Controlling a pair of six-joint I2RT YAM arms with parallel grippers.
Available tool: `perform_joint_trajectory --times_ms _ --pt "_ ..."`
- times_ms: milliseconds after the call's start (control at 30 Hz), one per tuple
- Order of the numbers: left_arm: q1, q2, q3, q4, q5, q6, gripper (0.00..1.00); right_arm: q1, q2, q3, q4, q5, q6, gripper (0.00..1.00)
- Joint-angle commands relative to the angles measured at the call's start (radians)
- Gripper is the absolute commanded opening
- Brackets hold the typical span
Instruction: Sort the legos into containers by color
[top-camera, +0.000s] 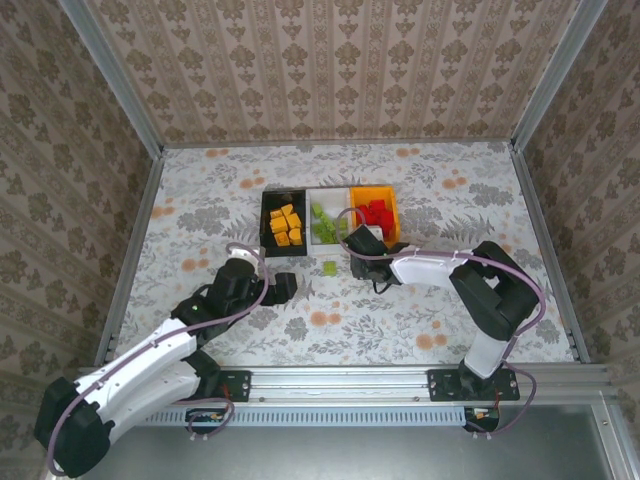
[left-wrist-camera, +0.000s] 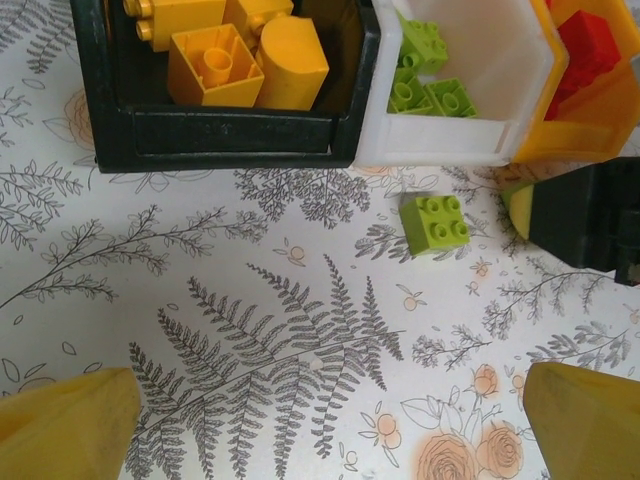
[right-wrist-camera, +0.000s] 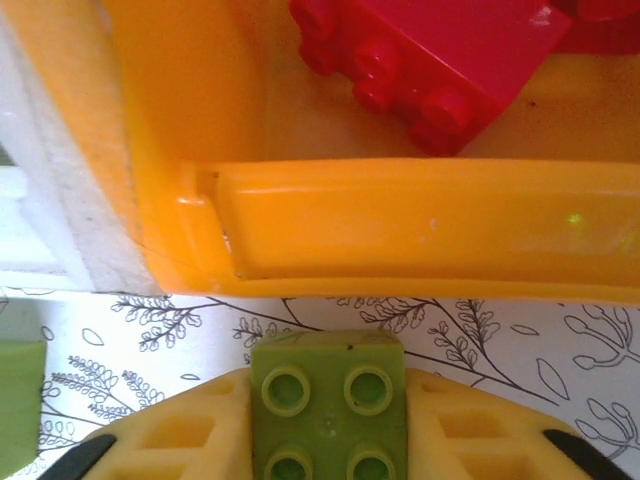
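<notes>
Right fingers (right-wrist-camera: 160, 445) grip one light-green four-stud plastic brick (right-wrist-camera: 328, 405); left fingers (left-wrist-camera: 60, 425) spread open. Second green brick (left-wrist-camera: 435, 222) loose on bench (left-wrist-camera: 250, 400). Three plastic bins (top-camera: 335, 197): black, white, orange.

No legible text, labels, brands or numbers anywhere. Stud tops of the green lego (right-wrist-camera: 328, 400), bottom centre of the right wrist view, too blurred to read. Table cover (top-camera: 400, 320): floral print only, no lettering.

Bright, even light is falling from above, leaving only soft shadows on the table (top-camera: 420, 320). Close up, a faint sheen is lying on the orange bin (right-wrist-camera: 420, 215), and the fingers (left-wrist-camera: 70, 425) of the left gripper (left-wrist-camera: 325, 430) are blurring.
</notes>
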Motion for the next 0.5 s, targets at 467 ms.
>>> perform_joint_trajectory --times_ms 467 --pt "-0.005 0.042 0.032 -0.025 -0.004 0.007 1.00 0.030 -0.035 0.299 -0.095 -0.027 -0.088 0.35"
